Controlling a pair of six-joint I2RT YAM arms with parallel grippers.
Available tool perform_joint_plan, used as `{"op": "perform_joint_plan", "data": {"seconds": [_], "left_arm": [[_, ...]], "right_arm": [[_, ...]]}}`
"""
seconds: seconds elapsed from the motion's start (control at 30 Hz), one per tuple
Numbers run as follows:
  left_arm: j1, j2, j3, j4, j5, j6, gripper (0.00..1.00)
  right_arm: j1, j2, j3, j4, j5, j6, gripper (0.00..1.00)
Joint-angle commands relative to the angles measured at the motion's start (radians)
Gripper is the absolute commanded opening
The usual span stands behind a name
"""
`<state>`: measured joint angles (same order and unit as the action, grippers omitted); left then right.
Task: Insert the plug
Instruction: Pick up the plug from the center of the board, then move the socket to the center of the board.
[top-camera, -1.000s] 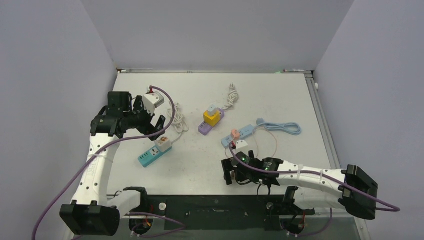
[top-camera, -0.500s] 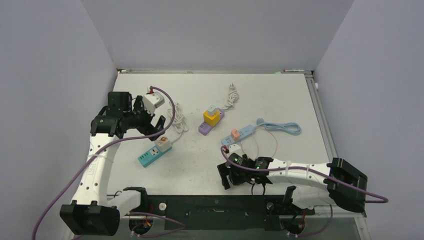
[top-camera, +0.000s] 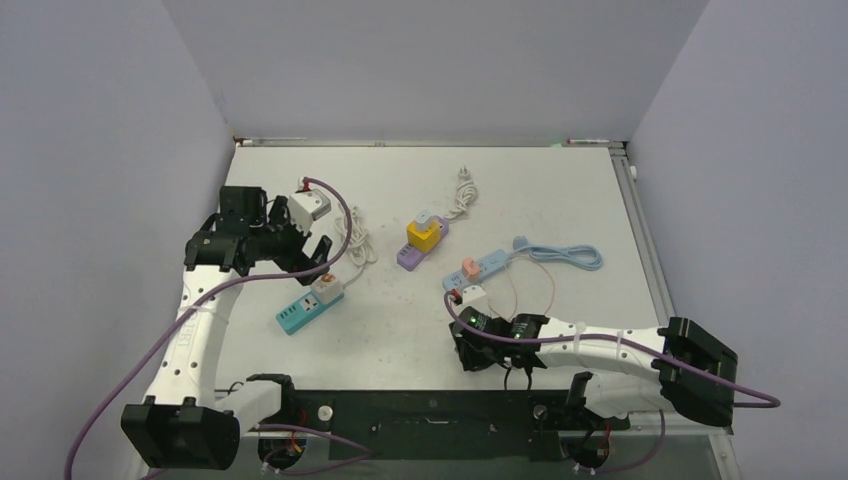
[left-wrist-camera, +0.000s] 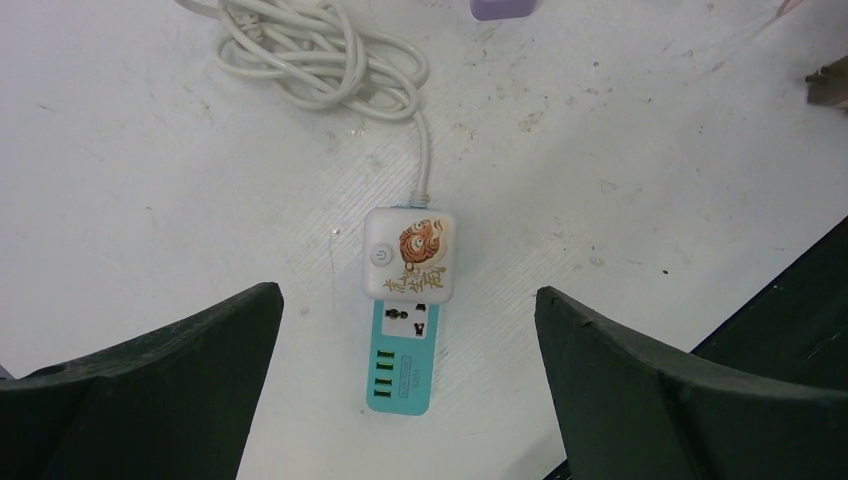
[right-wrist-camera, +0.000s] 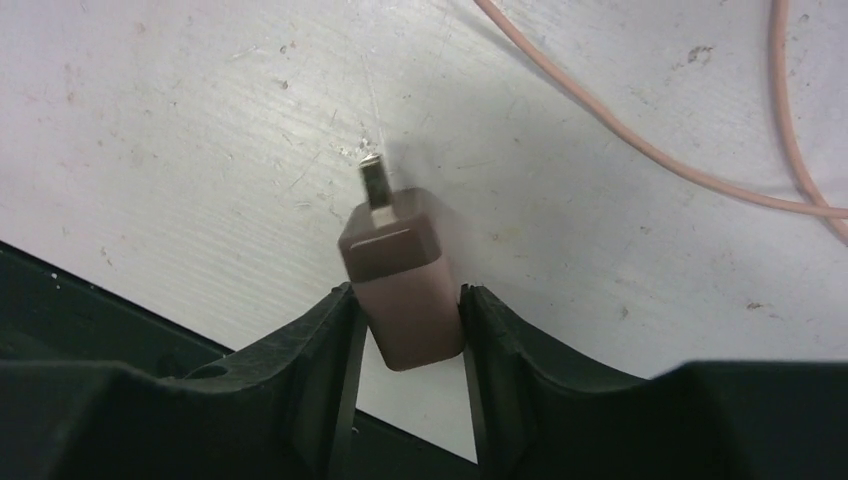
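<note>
In the right wrist view a brown plug with a metal prong lies on the white table, prong pointing away. My right gripper is shut on it, both fingers pressed against its sides. Seen from above, that gripper sits low near the table's front edge and hides the plug. A teal power strip with a white adapter on its far end lies below my left gripper, which hangs open above it.
A purple strip with a yellow cube lies mid-table. A light blue strip with a blue cable lies right of it. A white cable coil trails from the teal strip. A thin pink cable runs beyond the plug; the black front edge is close.
My right gripper has shifted a little along the front edge and its jaws have gone from wide open to shut on the brown plug. The left arm has barely moved.
</note>
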<state>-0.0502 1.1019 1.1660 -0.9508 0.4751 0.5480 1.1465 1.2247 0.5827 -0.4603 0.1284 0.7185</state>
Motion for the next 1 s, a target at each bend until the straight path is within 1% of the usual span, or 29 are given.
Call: {"op": "perform_joint_plan", "data": {"seconds": [0.0, 0.03, 0.07, 0.13, 0.23, 0.3, 0.33, 0.47, 0.5, 0.57, 0.67, 0.8, 0.87, 0.97], "left_arm": [[0.006, 0.026, -0.013, -0.028, -0.024, 0.044, 0.96], [0.006, 0.034, -0.016, -0.034, -0.027, 0.049, 0.96], [0.006, 0.041, -0.017, -0.039, -0.031, 0.051, 0.97], [0.006, 0.056, -0.008, -0.047, -0.030, 0.047, 0.99], [0.006, 0.066, 0.021, -0.084, 0.033, 0.048, 0.92], [0.006, 0.056, 0.033, -0.102, 0.096, 0.068, 0.91], [0.006, 0.046, 0.036, -0.106, 0.122, 0.081, 0.92], [0.006, -0.006, 0.023, -0.128, 0.191, 0.197, 1.00], [0.006, -0.019, 0.017, -0.130, 0.195, 0.218, 0.97], [0.006, -0.034, 0.013, -0.130, 0.194, 0.231, 0.96], [0.006, -0.019, 0.033, -0.149, 0.202, 0.206, 0.96], [0.006, 0.001, 0.027, -0.146, 0.269, 0.156, 1.00], [0.006, 0.013, 0.027, -0.196, 0.360, 0.211, 0.94], [0.006, 0.031, 0.040, -0.367, 0.462, 0.445, 0.95]], "right_arm": [[0.005, 0.009, 0.033, 0.042, 0.052, -0.012, 0.33], [0.005, 0.004, 0.037, 0.049, 0.049, -0.017, 0.27], [0.005, -0.002, 0.045, 0.055, 0.046, -0.024, 0.18], [0.005, -0.010, 0.079, 0.059, 0.036, -0.050, 0.06], [-0.001, -0.009, 0.168, 0.065, -0.011, -0.112, 0.05], [-0.015, -0.002, 0.234, 0.084, -0.083, -0.157, 0.05], [-0.028, 0.003, 0.269, 0.094, -0.114, -0.176, 0.05], [-0.115, 0.030, 0.372, 0.166, -0.351, -0.238, 0.05], [-0.129, 0.040, 0.386, 0.187, -0.380, -0.252, 0.05], [-0.135, 0.066, 0.406, 0.206, -0.403, -0.292, 0.05], [-0.137, 0.119, 0.416, 0.218, -0.436, -0.344, 0.05], [-0.104, 0.156, 0.412, 0.269, -0.480, -0.378, 0.05], [-0.087, 0.158, 0.426, 0.277, -0.477, -0.400, 0.05], [-0.084, 0.173, 0.481, 0.248, -0.479, -0.424, 0.05]]}}
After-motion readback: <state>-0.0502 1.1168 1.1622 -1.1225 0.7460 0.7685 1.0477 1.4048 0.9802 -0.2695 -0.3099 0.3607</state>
